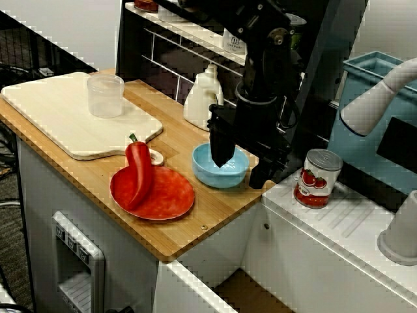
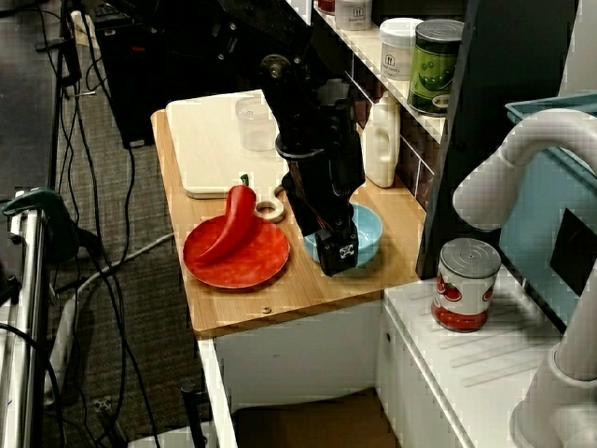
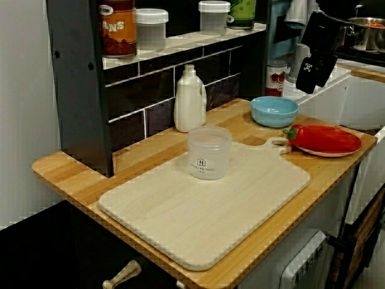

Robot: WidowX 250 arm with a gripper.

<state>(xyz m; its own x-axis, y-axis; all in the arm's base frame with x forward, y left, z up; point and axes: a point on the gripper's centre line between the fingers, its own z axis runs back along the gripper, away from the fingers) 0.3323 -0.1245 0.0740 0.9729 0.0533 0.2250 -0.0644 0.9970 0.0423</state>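
With the blue bowl as my mark, I see the big cutting board close to it, the red plate just beside it carrying the red pepper, and my claw spread, empty, over the bowl.

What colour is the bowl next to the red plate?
Light blue. The bowl shows best in the low view across the cutting board.
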